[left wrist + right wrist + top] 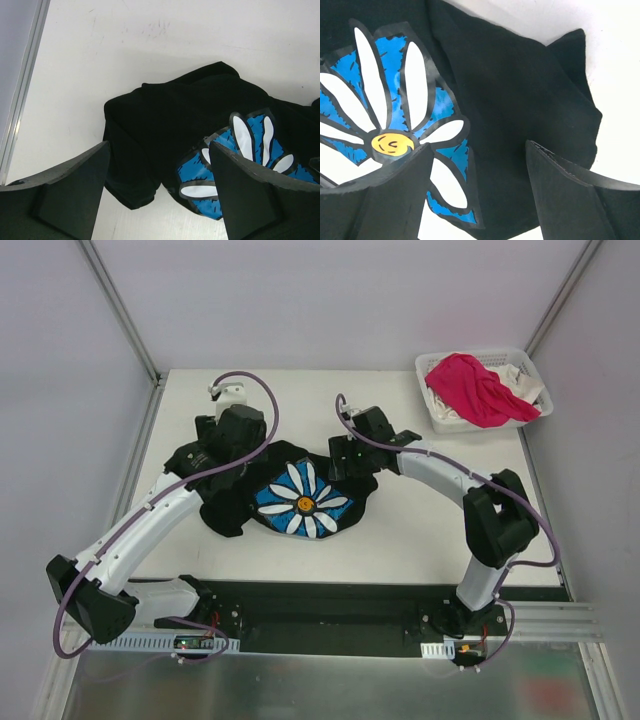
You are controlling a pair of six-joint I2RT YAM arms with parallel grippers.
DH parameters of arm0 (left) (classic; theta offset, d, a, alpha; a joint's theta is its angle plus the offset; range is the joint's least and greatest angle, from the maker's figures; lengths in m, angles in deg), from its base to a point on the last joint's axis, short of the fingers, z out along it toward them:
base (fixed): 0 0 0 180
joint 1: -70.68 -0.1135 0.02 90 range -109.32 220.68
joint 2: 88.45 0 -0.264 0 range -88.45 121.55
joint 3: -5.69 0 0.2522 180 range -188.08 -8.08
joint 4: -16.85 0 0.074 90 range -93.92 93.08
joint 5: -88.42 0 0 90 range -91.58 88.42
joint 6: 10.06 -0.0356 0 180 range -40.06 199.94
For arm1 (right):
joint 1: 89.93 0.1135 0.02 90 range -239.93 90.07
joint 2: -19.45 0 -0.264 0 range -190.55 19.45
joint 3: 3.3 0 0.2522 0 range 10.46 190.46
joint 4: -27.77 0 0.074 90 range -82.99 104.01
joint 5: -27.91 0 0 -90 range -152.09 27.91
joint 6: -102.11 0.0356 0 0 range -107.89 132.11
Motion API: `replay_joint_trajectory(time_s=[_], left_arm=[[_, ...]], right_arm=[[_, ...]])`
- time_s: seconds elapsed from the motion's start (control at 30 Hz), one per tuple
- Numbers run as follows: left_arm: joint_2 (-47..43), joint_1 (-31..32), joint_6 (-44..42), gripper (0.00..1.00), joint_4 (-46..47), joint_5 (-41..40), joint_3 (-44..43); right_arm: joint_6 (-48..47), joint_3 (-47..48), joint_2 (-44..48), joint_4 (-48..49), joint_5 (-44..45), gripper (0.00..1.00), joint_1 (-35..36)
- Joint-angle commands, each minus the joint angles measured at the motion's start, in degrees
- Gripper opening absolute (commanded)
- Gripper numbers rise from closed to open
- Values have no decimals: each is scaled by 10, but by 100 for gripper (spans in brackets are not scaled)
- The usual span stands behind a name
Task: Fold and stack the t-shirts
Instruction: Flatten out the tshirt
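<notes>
Top external view: left gripper (159,147) hangs over the left side of the black t-shirt (290,495). Its fingers are spread wide with nothing between them. The cloth lies crumpled on the table (420,530), below and beyond the fingertips, with the daisy print (240,150) just beside one finger. Right gripper (479,147) hovers over the shirt's right side, fingers equally wide and empty; the print is under one finger and a plain black fold is ahead of the other.

Likely reason for one arm per side: both can pinch matching edges and spread the shirt flat. Folding looks not yet begun.

Far right, well apart from both sets of fingers, the pink t-shirt (478,388) and white t-shirt (516,373) sit in the basket (480,352), so no stack exists yet.
</notes>
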Motion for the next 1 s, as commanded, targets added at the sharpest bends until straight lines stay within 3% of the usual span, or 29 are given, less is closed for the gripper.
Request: replay_joint_trajectory(time_s=[0.0,0.37,0.47,0.5,0.63,0.97], left_arm=[[-12,5,-4,79,17,-14,-19],[-44,5,-13,79,17,-10,-19],[-52,5,-13,78,17,-11,-16],[-54,5,-12,78,16,-9,-13],[-56,5,-13,78,17,-7,-11],[-42,5,-5,78,19,0,5]], right_arm=[[10,-6,2,8,15,76,-3],[31,-45,15,59,16,74,-7],[45,-57,14,77,17,25,-16],[48,-55,12,78,16,1,-22],[48,-28,4,65,15,1,-46],[-33,273,-14,-145,161,1,-31]])
